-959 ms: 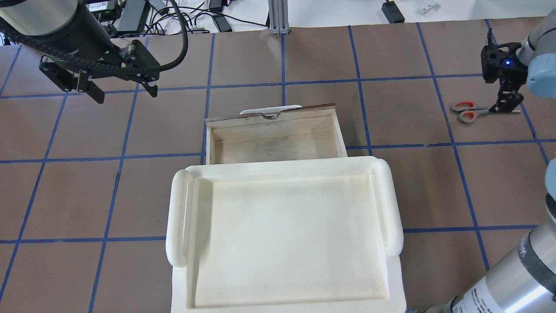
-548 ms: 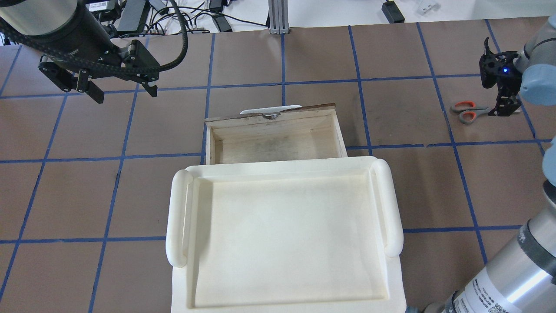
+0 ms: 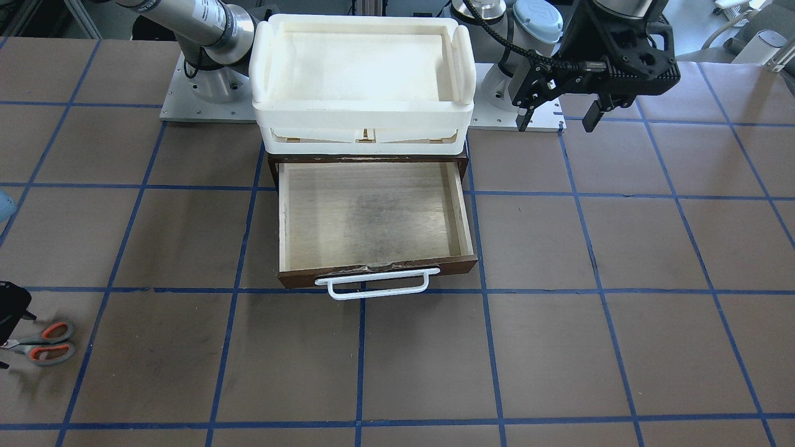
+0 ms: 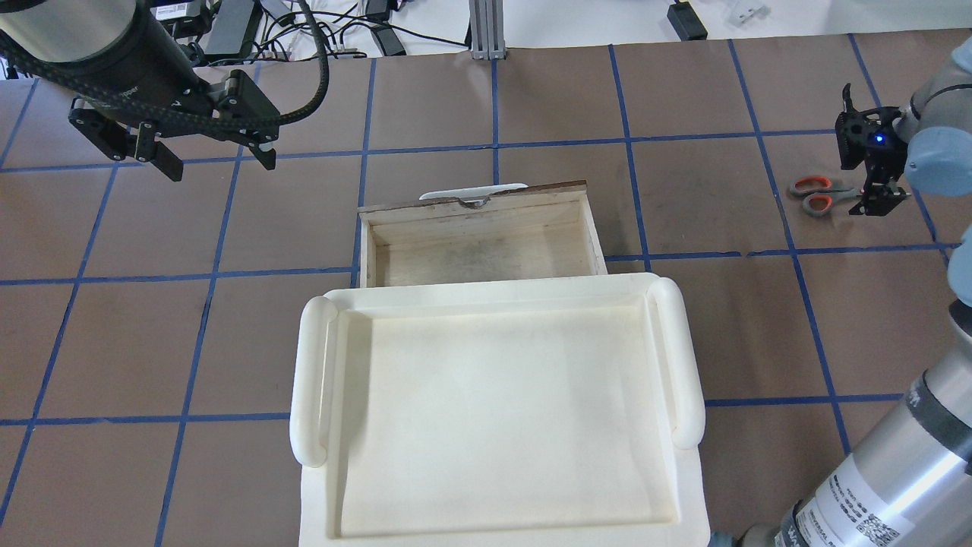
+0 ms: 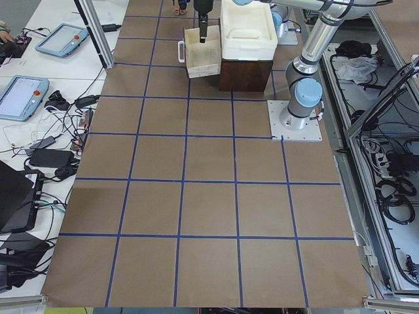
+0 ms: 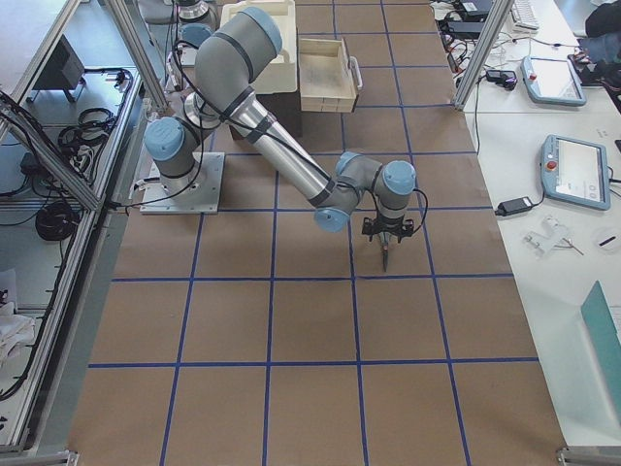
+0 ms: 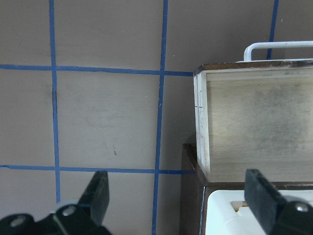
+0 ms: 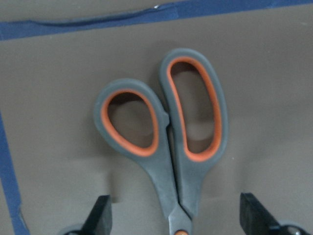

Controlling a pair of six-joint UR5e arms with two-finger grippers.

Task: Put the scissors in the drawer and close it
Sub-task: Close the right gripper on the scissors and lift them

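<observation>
From the front, the scissors (image 3: 42,343) lie flat on the brown counter (image 3: 590,248) at the view's left edge, well apart from the drawer (image 3: 372,217). They have grey handles with red-orange loop linings, and the blades run under the black right pincer (image 3: 11,316). The drawer is pulled out and bare, its white bar handle (image 3: 372,285) facing away from the robot, under the white tray (image 3: 360,115).

From overhead, the scissors (image 4: 814,194) point their loops toward the drawer (image 4: 478,251). The right pincer (image 4: 881,201) stands over the blade end. The left pincer (image 4: 220,163) hangs released above the counter.

From the right side, the right pincer (image 6: 386,254) points straight down.

The left wrist camera shows both fingers (image 7: 98,196) spread wide, beside the drawer's corner (image 7: 254,127).

The right wrist camera shows one round and one long loop, the scissors (image 8: 171,132) closed. The fingers (image 8: 100,215) stand apart on either side of the pivot, gripping nothing.
</observation>
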